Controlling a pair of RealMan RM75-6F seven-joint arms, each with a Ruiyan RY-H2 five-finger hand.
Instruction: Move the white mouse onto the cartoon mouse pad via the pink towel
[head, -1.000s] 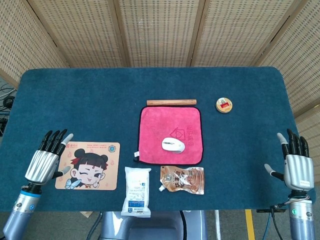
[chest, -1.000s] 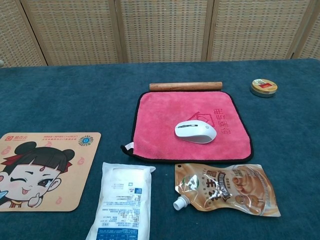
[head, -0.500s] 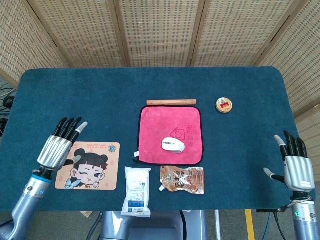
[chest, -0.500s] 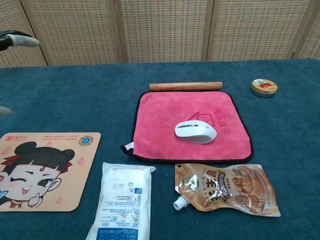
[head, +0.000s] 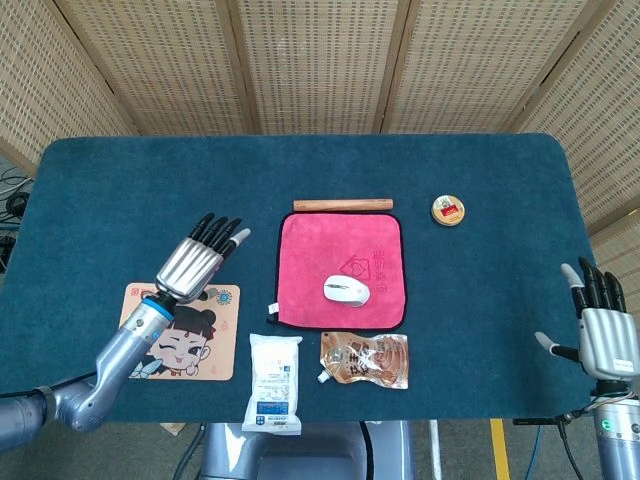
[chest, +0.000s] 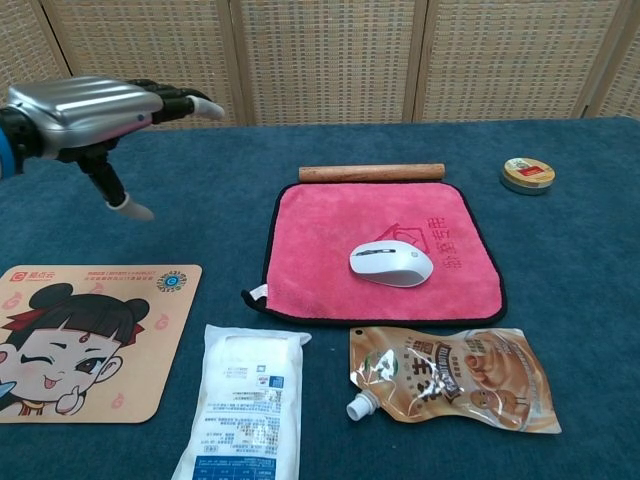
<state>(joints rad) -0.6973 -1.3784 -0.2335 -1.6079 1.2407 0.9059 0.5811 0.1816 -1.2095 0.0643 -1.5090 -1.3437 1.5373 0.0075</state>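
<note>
The white mouse (head: 346, 290) (chest: 391, 263) lies on the pink towel (head: 340, 250) (chest: 330, 240) near its front edge. The cartoon mouse pad (head: 190, 345) (chest: 90, 340) sits at the front left of the table. My left hand (head: 198, 262) (chest: 85, 108) hovers open, fingers stretched out, above the pad's far edge and left of the towel, holding nothing. My right hand (head: 604, 335) stays open at the table's front right corner, far from the mouse; only the head view shows it.
A wooden stick (head: 342, 205) (chest: 371, 172) lies along the towel's far edge. A small round tin (head: 448, 210) (chest: 527, 175) sits at back right. A white packet (head: 275, 382) (chest: 245, 405) and a brown spouted pouch (head: 365, 358) (chest: 455, 378) lie in front of the towel.
My left hand has moved from the table's front left and swung right and forward toward the towel. My right hand has hardly moved. The mouse has not moved.
</note>
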